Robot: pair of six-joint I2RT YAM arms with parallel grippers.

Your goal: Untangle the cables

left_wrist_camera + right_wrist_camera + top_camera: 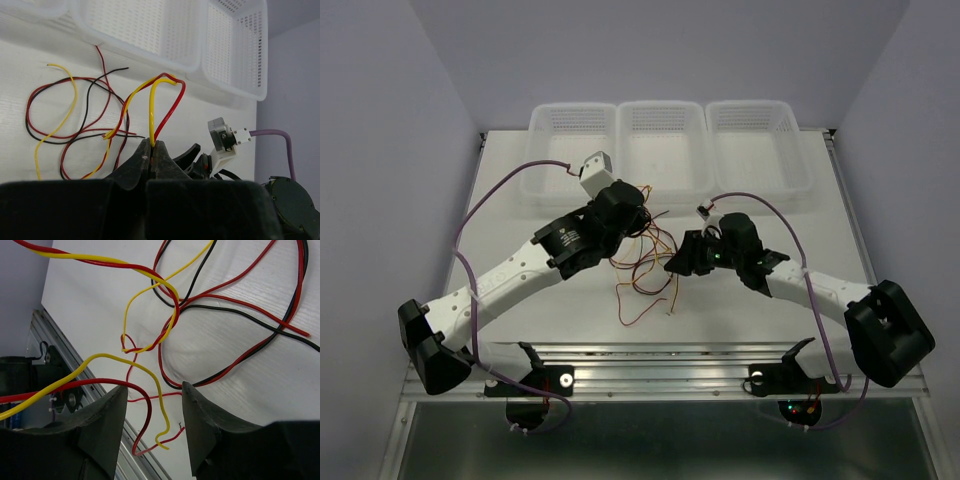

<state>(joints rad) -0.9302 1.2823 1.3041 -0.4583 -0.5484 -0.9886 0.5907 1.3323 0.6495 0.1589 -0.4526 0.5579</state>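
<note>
The cables [642, 262] are thin red, yellow and black wires in a loose tangle at the table's middle, between the two arms. My left gripper [632, 222] is at the tangle's upper left. In the left wrist view it [153, 145] is shut on a yellow wire [151, 110] and a red wire [172, 107] that arch up from its tips. My right gripper [676, 262] is at the tangle's right side. In the right wrist view it [152, 392] is open, with a yellow wire [161, 405] and a red wire [145, 420] hanging loose between its fingers.
Three white mesh baskets [662, 135] stand in a row along the far edge. A metal rail [660, 365] runs along the near edge. Purple arm cables [485, 215] loop beside each arm. Purple walls close in the left and right sides.
</note>
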